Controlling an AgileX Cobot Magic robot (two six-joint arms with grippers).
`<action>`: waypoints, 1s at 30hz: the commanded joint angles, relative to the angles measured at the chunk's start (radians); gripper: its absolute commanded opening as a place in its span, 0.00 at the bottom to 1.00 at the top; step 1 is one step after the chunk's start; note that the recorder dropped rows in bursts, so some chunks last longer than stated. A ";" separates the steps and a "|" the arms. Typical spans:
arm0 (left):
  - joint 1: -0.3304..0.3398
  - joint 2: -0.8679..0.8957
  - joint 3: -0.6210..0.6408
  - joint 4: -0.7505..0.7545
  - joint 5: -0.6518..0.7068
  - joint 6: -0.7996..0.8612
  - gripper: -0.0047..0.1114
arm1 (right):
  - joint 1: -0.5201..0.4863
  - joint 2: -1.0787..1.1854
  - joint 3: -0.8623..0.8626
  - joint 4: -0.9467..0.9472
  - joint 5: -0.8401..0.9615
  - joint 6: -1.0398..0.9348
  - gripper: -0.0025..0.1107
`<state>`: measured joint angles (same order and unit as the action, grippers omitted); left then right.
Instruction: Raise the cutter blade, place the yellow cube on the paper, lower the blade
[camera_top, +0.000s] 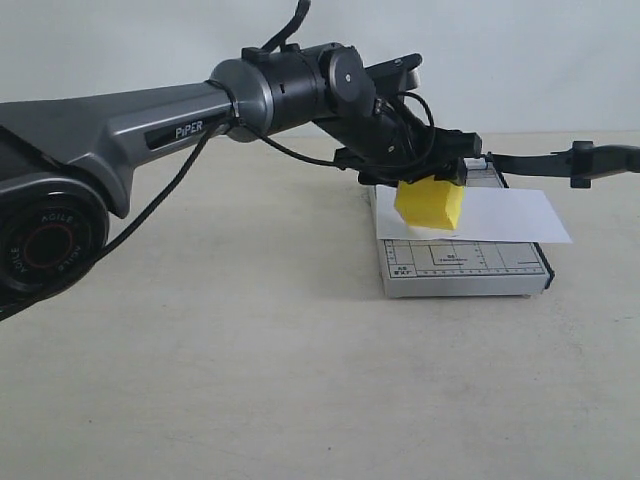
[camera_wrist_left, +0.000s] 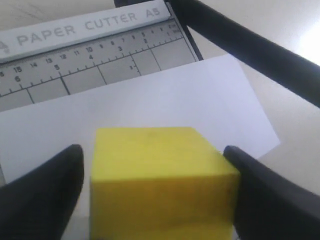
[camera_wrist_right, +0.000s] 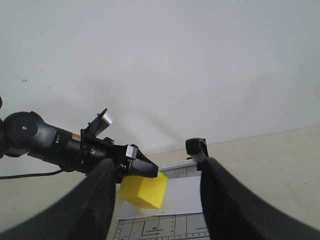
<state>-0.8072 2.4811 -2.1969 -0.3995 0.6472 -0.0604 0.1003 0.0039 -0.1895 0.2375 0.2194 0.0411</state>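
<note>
My left gripper (camera_top: 432, 178) reaches over the grey gridded trimmer base (camera_top: 465, 268) and is opening around the yellow cube (camera_top: 430, 207). The cube sits low over the left part of the white paper (camera_top: 510, 215), touching it or just above it. Up close, the cube (camera_wrist_left: 160, 185) fills the space between the black fingers (camera_wrist_left: 50, 190), with the paper (camera_wrist_left: 150, 105) beyond it. The cutter blade (camera_top: 525, 160) is raised off the base, and its black arm (camera_wrist_left: 250, 47) slants away from the base edge. My right gripper (camera_wrist_right: 156, 165) stands open off to the side, away from the blade.
The left arm (camera_top: 150, 120) stretches across the beige table (camera_top: 250, 380) from the left edge. The base's printed ruler strip (camera_wrist_left: 75, 30) lies at the far side of the paper. A white wall (camera_wrist_right: 160, 60) stands behind.
</note>
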 joint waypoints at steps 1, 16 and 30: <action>-0.004 -0.003 -0.007 -0.053 -0.037 0.006 0.68 | 0.002 -0.004 0.003 -0.009 -0.006 0.001 0.46; 0.032 -0.201 -0.008 0.102 0.165 0.040 0.14 | 0.002 -0.004 0.003 -0.009 -0.006 0.001 0.46; 0.032 -0.255 -0.008 0.187 0.367 0.101 0.08 | 0.002 -0.004 0.003 -0.009 -0.006 0.001 0.46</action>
<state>-0.7757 2.2488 -2.1996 -0.2253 0.9789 0.0205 0.1003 0.0039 -0.1895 0.2375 0.2194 0.0411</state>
